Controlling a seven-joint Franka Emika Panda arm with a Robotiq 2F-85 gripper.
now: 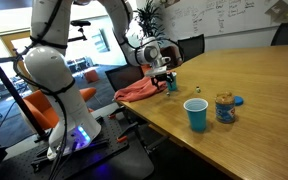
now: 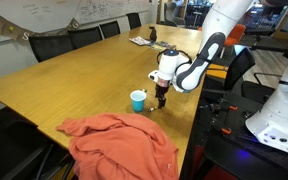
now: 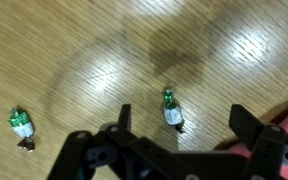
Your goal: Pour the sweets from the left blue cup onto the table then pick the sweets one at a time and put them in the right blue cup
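Your arm [image 2: 197, 66] reaches over the table [image 1: 254, 90], with the gripper [image 3: 182, 114] pointing down just above the wood beside the orange cloth [image 1: 139, 92]. Its jaws stand wide apart, holding nothing. One sweet [image 3: 170, 108] lies on the table between them and a second sweet [image 3: 22, 125] lies off to the side. One blue cup stands close beside the gripper, another well apart.

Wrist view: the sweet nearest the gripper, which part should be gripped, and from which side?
Grip the sweet at its plump whitish middle, not the twisted green end. Come straight down from above: it lies flat on the table, with its length crosswise to the line between the fingers, so the open gripper would probably close across its narrow width.
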